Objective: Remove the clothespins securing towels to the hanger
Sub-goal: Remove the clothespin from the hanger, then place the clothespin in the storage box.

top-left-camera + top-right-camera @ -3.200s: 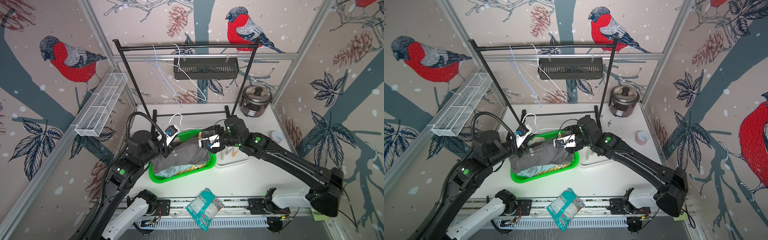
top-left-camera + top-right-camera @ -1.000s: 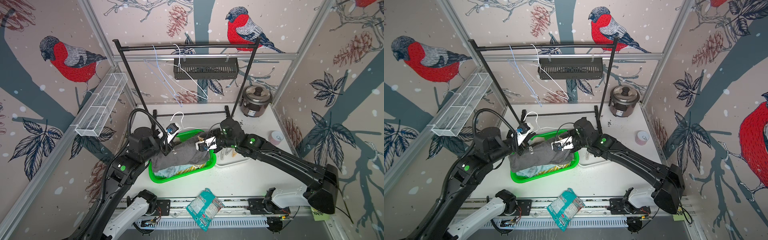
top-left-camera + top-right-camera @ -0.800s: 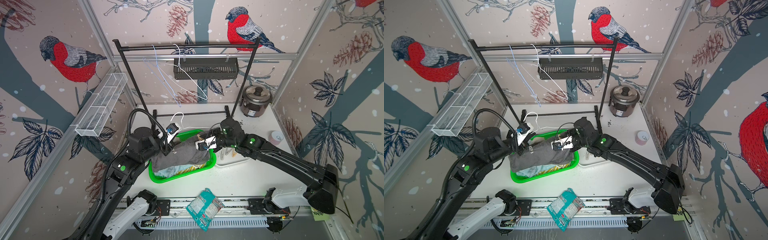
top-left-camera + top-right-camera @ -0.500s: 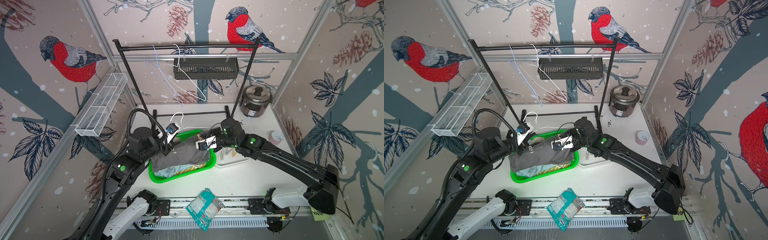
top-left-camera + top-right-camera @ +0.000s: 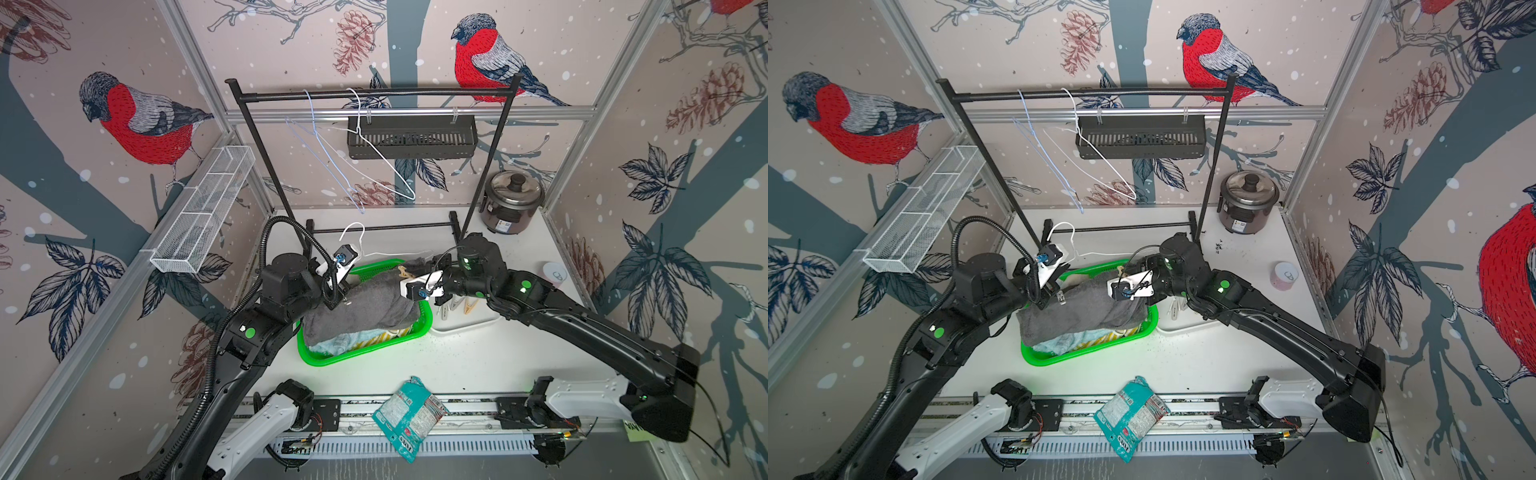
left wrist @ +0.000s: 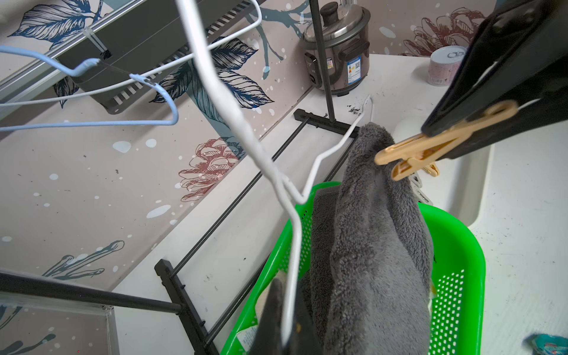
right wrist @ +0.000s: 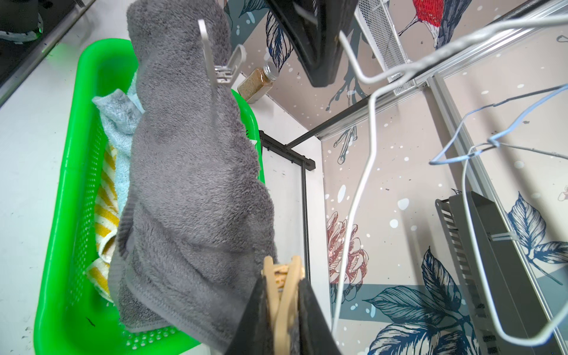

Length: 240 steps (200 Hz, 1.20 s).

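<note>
Tan V-shaped clothespin (image 7: pixel 281 270) sits squeezed lengthwise in the nearly closed right claw (image 7: pixel 282 287), mouth pointing straight ahead onto the dark grey terry towel (image 7: pixel 190 184) draped over the white wire hanger (image 6: pixel 246 129) that the left claw (image 6: pixel 289 336) clamps.

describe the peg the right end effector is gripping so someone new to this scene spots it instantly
Start at the green basket in the middle of the table, where a dark grey towel hangs on a white wire hanger. At the towel's end beside the white tray, the right end effector pinches a clothespin. It is tan; the towel's other peg is grey.
</note>
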### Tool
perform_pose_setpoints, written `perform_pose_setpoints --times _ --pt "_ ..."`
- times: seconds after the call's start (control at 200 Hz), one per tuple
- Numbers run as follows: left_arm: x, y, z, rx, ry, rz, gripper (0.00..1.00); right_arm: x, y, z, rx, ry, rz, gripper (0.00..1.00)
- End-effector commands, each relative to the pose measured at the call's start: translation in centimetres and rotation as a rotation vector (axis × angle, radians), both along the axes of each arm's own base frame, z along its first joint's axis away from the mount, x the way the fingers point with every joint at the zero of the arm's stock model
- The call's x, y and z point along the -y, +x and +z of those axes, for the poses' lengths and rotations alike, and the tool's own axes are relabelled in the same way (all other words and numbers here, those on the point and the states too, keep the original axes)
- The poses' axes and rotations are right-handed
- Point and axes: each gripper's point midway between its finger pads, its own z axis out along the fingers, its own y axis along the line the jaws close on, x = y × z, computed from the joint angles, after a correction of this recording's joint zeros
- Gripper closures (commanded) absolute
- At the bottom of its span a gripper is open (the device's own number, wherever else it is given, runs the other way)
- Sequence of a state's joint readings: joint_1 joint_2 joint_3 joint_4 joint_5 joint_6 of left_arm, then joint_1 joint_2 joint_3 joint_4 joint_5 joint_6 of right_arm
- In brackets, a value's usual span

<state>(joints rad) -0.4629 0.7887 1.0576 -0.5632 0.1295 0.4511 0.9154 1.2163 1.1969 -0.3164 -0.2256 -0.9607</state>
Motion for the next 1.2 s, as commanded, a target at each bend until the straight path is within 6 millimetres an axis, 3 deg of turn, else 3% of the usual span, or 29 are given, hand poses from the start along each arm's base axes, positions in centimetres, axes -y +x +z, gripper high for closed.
perform_pose_setpoints --times 0.0,0.09,0.26,0.53,0.855,0.941,1.086,1.196 --pt "-0.6 0.6 1.1 0.058 -0.013 0.044 1.0 1.6 0.2 0.4 -0.067 0.055 -0.112 0.86" --pt "-1.1 0.9 1.4 0.075 -0.012 0.075 1.0 3.5 0.4 0.6 -0.105 0.102 -0.209 0.87" --pt "-1.9 1.7 1.8 0.075 -0.016 0.135 1.0 6.9 1.3 -1.4 -0.164 0.104 -0.372 0.87" --pt "-2.3 1.5 2.4 0.094 -0.052 0.142 1.0 11.5 4.2 -7.6 -0.235 0.046 -0.554 0.86" --pt "-2.0 1.3 2.7 0.105 -0.061 0.121 1.0 13.7 5.9 -18.5 -0.379 -0.197 -0.658 0.85" --pt "-2.0 1.3 2.7 0.104 -0.061 0.117 1.0 13.7 6.0 -19.8 -0.415 -0.225 -0.66 0.82" --pt "-2.0 1.1 2.6 0.105 -0.061 0.115 1.0 13.6 6.1 -20.6 -0.446 -0.233 -0.656 0.67" --pt "-1.9 1.0 2.6 0.103 -0.061 0.107 1.0 13.8 5.8 -21.4 -0.465 -0.258 -0.655 0.67"
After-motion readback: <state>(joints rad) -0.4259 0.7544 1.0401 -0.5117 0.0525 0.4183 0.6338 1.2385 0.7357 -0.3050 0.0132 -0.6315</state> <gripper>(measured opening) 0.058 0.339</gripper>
